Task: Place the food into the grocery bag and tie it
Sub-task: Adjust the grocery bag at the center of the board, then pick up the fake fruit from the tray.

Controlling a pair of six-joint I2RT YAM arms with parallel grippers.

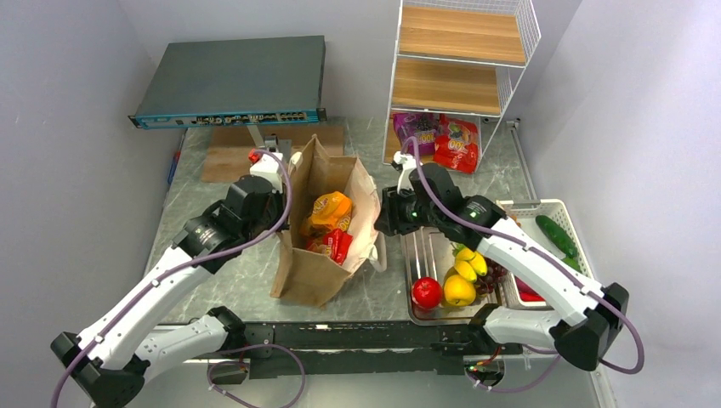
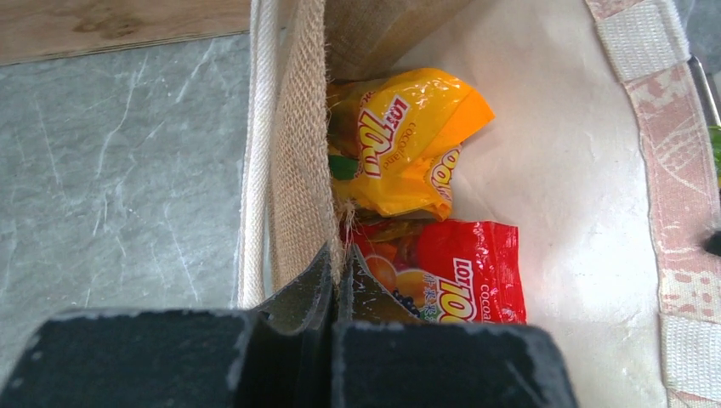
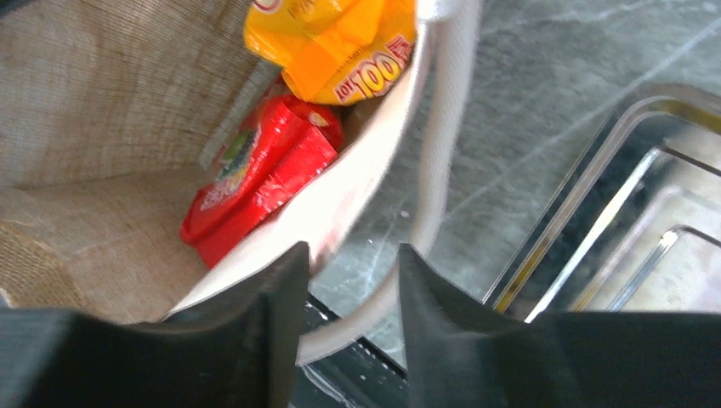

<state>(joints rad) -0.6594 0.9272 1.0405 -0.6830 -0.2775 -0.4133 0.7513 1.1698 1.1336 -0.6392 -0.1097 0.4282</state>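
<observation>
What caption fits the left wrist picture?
Left gripper pinches the bag wall beside an orange packet and a red packet.

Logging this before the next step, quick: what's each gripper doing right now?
Left gripper: shut on the grocery bag rim.
Right gripper: open, the handle running loose between its jaws.

1. Top external: high and rearward, looking down over the whole table (image 1: 510, 174).
2. Left wrist: close, looking into the grocery bag (image 2: 298, 153) from its left rim.
3. Right wrist: close at its right rim; all share the bag interior.
</observation>
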